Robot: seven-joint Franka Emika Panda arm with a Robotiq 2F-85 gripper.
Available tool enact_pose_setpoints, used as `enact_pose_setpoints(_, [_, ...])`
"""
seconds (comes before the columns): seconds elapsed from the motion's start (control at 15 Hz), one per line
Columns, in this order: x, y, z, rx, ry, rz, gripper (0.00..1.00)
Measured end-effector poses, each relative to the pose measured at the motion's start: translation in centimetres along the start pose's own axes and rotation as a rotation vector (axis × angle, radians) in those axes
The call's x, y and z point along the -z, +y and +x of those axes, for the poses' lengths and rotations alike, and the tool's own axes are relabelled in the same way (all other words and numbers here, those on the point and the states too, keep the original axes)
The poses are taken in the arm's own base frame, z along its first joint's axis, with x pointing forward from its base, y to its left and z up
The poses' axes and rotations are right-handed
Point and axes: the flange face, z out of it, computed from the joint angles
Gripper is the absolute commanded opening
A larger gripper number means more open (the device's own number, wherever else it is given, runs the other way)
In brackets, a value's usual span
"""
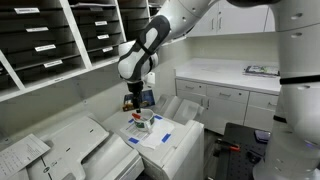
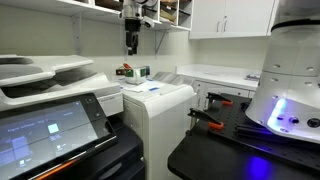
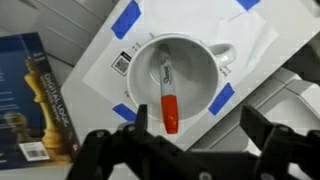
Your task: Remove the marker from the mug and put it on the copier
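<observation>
The whitish mug [image 3: 190, 75] stands on a white sheet fixed with blue tape patches on the copier's flat top [image 3: 100, 55]. The marker [image 3: 168, 95] lies inside the mug, its white barrel down in the cup and its red-orange cap leaning over the near rim. My gripper [image 3: 195, 125] is open and empty, directly above the mug, one finger on each side of the marker's cap. In both exterior views the gripper [image 1: 133, 98] [image 2: 131, 45] hangs well above the mug [image 1: 143, 121] [image 2: 143, 73] on the copier [image 1: 165, 140] [image 2: 155, 100].
A blue book [image 3: 35, 100] lies beside the sheet. A wider white printer with a sloped tray [image 1: 70, 145] [image 2: 50, 75] stands next to the copier. Mail-slot shelves [image 1: 60, 35] hang behind. White cabinets [image 1: 230, 95] and a black table [image 2: 215, 140] lie to the side.
</observation>
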Motion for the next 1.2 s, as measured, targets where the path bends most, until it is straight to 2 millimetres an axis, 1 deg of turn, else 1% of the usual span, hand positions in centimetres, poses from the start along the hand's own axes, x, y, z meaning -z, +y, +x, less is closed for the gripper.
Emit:
enact_pose_setpoints(0.07, [-0.8,0.2,0.4,0.006,0.011,0.002,0.78])
enact_pose_setpoints(0.2, [-2.2,0.4,1.0,0.015,0.014,0.016,0.67])
enact_pose_setpoints(0.27, [-2.8,0.5,1.2,0.022,0.011,0.022,0.68])
enact_pose_setpoints(0.4, [-3.6,0.7,1.4,0.021,0.007,0.03,0.65])
enact_pose_setpoints(0.47, [-3.9,0.9,1.4,0.018,0.005,0.032,0.68])
enact_pose_setpoints(0.87, [-4.6,1.6,0.9,0.003,-0.001,0.041,0.67])
enact_pose_setpoints(1.0, [-5.2,1.4,0.9,0.005,-0.006,0.051,0.64])
enact_pose_setpoints(1.07, [-5.6,1.3,0.9,0.005,-0.011,0.055,0.64])
enact_pose_setpoints(1.13, [-6.1,1.4,0.8,0.004,-0.016,0.06,0.63])
enact_pose_setpoints(1.2, [-6.6,1.5,0.6,0.0,-0.02,0.063,0.63])
